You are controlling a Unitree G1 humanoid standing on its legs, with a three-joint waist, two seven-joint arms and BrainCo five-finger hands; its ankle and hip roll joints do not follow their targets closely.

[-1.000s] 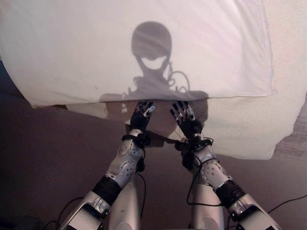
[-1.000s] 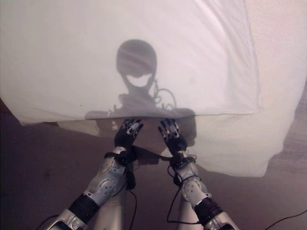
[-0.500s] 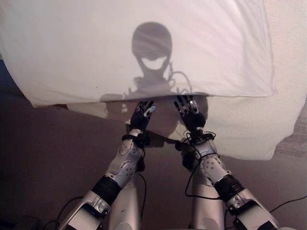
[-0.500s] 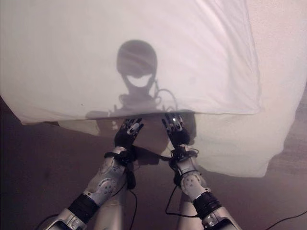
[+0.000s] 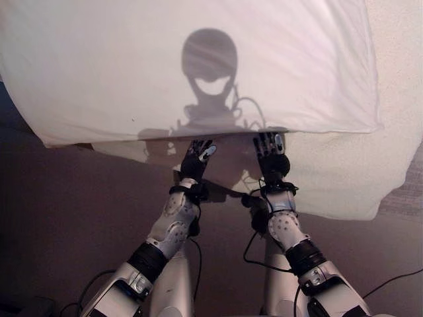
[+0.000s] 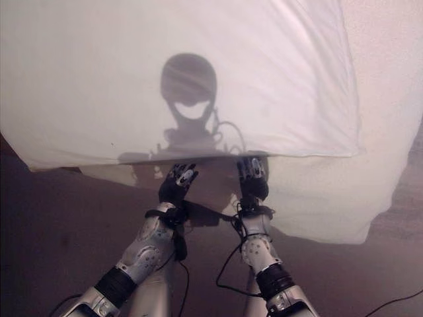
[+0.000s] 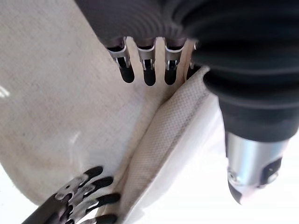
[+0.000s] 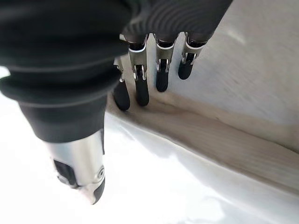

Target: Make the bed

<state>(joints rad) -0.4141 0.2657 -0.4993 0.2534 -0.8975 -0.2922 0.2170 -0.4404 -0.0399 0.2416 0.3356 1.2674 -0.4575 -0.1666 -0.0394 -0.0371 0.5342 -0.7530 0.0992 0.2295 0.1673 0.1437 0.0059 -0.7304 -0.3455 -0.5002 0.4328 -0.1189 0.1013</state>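
White sheet (image 5: pixel 198 72) edge; L wrist view shows right hand (image 7: pixel 88 198).

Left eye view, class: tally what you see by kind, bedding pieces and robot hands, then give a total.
White sheet: 1
Cream textured blanket: 1
Robot hands, left hand and right hand: 2
Total: 4

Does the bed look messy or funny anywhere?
Yes. The white sheet sits crooked on the bed: its edge hangs past the cream mattress on the left, leaving the right corner bare. Both hands, left and right, reach to the edge.
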